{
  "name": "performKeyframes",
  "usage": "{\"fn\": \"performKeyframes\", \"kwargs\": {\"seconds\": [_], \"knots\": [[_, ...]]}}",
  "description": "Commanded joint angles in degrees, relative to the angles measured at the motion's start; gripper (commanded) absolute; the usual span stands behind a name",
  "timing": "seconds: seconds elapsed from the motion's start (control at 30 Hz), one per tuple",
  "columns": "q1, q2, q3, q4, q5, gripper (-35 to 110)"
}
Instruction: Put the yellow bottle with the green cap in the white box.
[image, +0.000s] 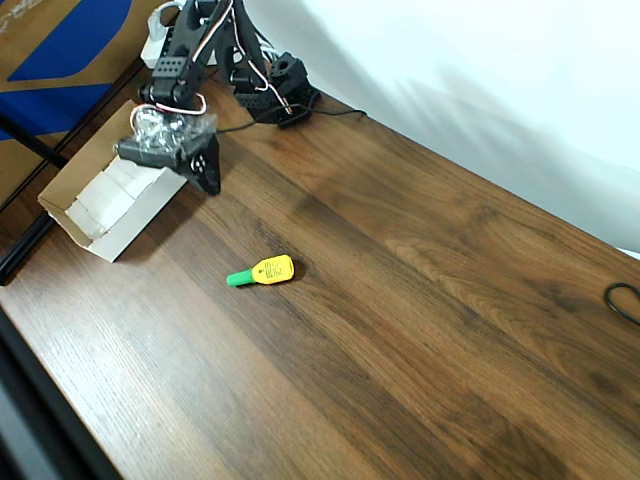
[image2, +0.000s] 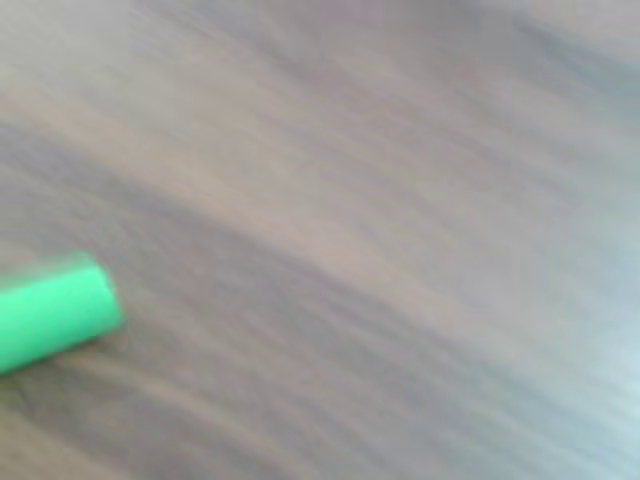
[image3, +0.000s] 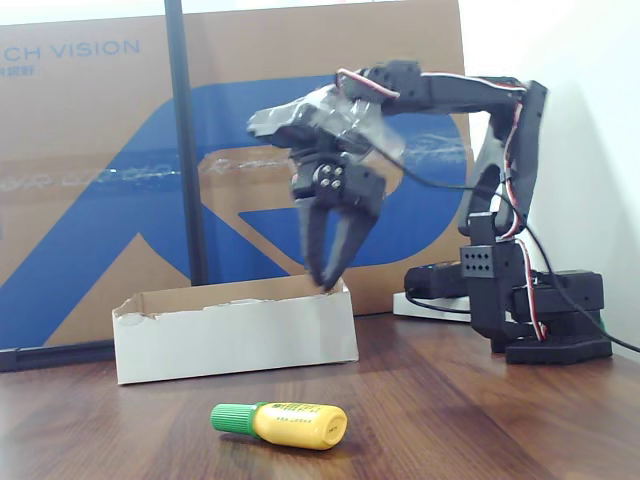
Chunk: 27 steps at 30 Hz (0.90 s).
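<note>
The yellow bottle with the green cap (image: 264, 271) lies on its side on the wooden table, cap pointing left in the overhead view. From the fixed view the bottle (image3: 288, 423) sits in front of the white box (image3: 235, 335). The white box (image: 105, 203) is an open-top tray at the table's left edge. My gripper (image: 208, 178) hangs in the air by the box's near end, well above the table and apart from the bottle. Its fingertips (image3: 325, 280) meet with nothing between them. The blurred wrist view catches the green cap (image2: 55, 312) at its left edge.
A brown-and-blue cardboard sheet (image3: 100, 180) and a black pole (image3: 185, 140) stand behind the box. The arm's base (image: 275, 90) sits at the table's back edge. A black cable (image: 625, 300) lies at the far right. Bare wood surrounds the bottle.
</note>
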<state>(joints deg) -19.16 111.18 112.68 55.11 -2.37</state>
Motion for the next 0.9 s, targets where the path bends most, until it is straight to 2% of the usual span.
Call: {"fn": "performKeyframes", "kwargs": {"seconds": [0.0,0.43,0.87], "knots": [[-3.6,-1.8,-4.3,-2.9,-1.8,9],[-16.6,-13.6,-8.3,-7.1,-3.9,15],[-11.2,-21.9,-14.9,-10.1,-6.9,18]]}}
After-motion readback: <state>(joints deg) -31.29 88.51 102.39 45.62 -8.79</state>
